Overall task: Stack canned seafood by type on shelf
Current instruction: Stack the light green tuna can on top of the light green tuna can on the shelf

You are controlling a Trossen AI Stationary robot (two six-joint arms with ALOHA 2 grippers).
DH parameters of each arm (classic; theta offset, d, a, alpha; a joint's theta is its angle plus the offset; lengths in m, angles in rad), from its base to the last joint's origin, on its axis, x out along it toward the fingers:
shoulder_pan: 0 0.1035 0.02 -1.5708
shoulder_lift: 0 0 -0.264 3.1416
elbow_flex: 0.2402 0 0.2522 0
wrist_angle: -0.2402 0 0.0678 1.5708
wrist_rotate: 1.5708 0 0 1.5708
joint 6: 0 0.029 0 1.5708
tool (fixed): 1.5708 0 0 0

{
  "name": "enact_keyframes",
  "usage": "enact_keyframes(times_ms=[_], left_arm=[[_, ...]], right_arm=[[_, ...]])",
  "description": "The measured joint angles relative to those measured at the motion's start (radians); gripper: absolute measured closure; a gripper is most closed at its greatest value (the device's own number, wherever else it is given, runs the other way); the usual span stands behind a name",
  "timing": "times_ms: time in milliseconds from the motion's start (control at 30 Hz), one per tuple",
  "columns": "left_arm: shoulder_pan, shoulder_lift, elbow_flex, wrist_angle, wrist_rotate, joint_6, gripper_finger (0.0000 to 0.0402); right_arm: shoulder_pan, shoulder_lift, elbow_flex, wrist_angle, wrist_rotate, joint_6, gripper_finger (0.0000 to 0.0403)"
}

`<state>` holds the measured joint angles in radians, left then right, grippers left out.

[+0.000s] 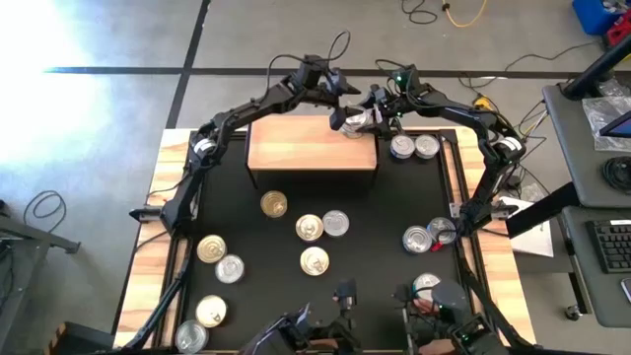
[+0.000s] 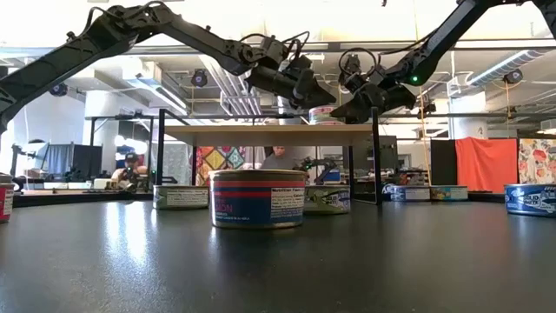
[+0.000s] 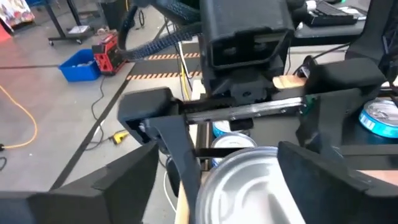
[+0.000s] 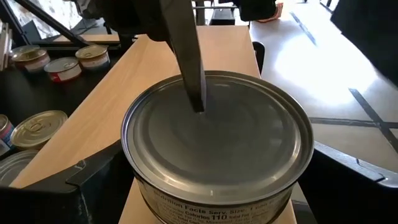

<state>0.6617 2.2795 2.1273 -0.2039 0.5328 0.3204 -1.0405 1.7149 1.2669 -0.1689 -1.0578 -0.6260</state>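
High view shows both arms meeting over the far right corner of the shelf [image 1: 311,143], where one silver-lidded can [image 1: 357,120] sits right at the edge. The right gripper [image 1: 373,116] has its fingers spread wide on either side of that can; in the right wrist view the can [image 4: 217,143] fills the gap between them and stands upright on the wood. The left gripper [image 1: 340,108] is at the same can from the other side, fingers partly open around it, though whether they actually touch it can't be told; one dark finger [image 4: 186,50] of it reaches across the lid. The rest of the cans are on the black tabletop [image 1: 375,217]: two by the shelf's right end [image 1: 413,147], a few loose in the middle [image 1: 310,228], three near the right edge [image 1: 430,235], and several toward the near left corner [image 1: 212,248].
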Motion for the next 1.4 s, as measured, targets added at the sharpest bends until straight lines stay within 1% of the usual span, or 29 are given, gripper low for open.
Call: enact_keyframes(times_ms=[400, 500, 633, 733, 800, 933, 1067, 1233, 1400], left_arm=[[-0.008, 0.021, -0.01, -0.032, 0.012, 0.009, 0.0277], [-0.008, 0.024, -0.009, -0.043, 0.012, 0.02, 0.0313], [-0.008, 0.026, -0.009, -0.055, 0.009, 0.034, 0.0345], [-0.008, 0.026, -0.01, -0.059, 0.006, 0.036, 0.036], [-0.007, 0.026, -0.01, -0.06, 0.005, 0.036, 0.0362], [-0.006, 0.026, -0.011, -0.064, 0.004, 0.037, 0.0364], [-0.006, 0.026, -0.011, -0.073, 0.003, 0.046, 0.0364], [-0.006, 0.026, -0.011, -0.087, 0.004, 0.054, 0.0364], [-0.006, 0.027, -0.012, -0.095, 0.004, 0.055, 0.0364]], right_arm=[[0.0, 0.0, 0.007, -0.006, 0.012, -0.013, 0.0028], [0.0, 0.0, 0.012, -0.005, 0.016, 0.024, 0.0022], [0.002, -0.002, 0.023, -0.01, 0.044, 0.052, 0.0008], [0.004, -0.009, 0.033, -0.026, 0.088, 0.054, 0.0007], [0.004, -0.01, 0.042, -0.046, 0.095, 0.049, 0.0005], [0.004, -0.011, 0.073, -0.123, 0.116, 0.03, 0.0004], [0.013, -0.016, 0.101, -0.194, 0.178, 0.015, 0.0004], [0.028, -0.025, 0.115, -0.238, 0.216, 0.002, 0.0003], [0.043, -0.04, 0.118, -0.254, 0.29, 0.002, 0.0003]])
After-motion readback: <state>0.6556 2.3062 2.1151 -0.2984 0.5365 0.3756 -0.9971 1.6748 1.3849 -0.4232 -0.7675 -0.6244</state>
